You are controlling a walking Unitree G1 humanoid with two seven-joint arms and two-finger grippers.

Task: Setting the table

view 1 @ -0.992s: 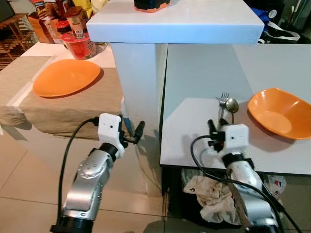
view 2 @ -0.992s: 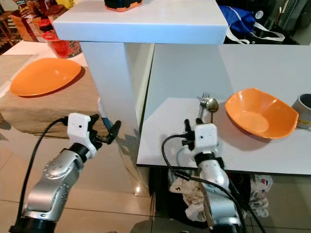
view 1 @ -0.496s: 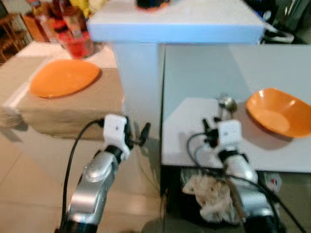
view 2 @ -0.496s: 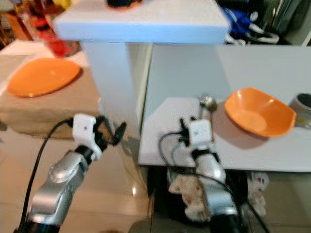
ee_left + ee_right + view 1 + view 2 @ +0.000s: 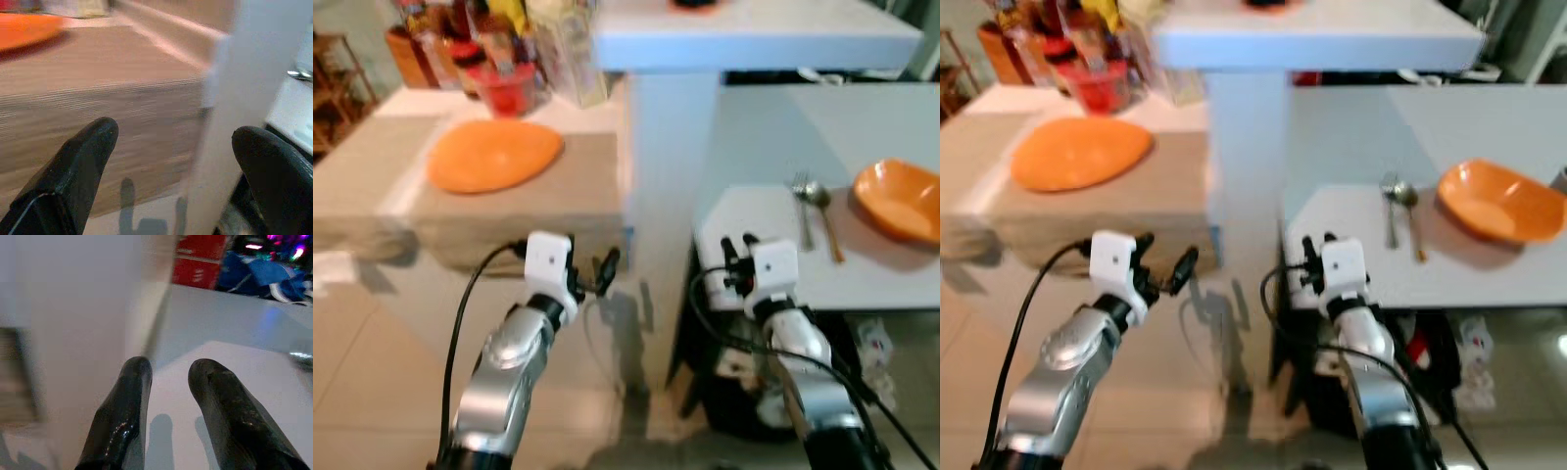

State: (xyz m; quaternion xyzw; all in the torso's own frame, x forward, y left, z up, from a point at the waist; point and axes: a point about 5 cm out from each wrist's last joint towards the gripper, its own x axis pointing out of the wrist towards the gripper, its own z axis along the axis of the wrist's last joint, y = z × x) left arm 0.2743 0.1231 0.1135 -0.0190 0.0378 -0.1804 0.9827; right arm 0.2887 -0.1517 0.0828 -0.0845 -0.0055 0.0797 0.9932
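A smooth, matt white surface (image 5: 862,284) is carrying a shiny metal fork (image 5: 800,208) and spoon (image 5: 820,202) beside a glossy orange plastic-looking bowl (image 5: 901,199). An orange plate (image 5: 492,155) with a soft sheen is lying on coarse, woven beige cloth (image 5: 538,201). The gripper fingers (image 5: 120,418) are showing glossy black. The floor tiles (image 5: 372,372) are gleaming.
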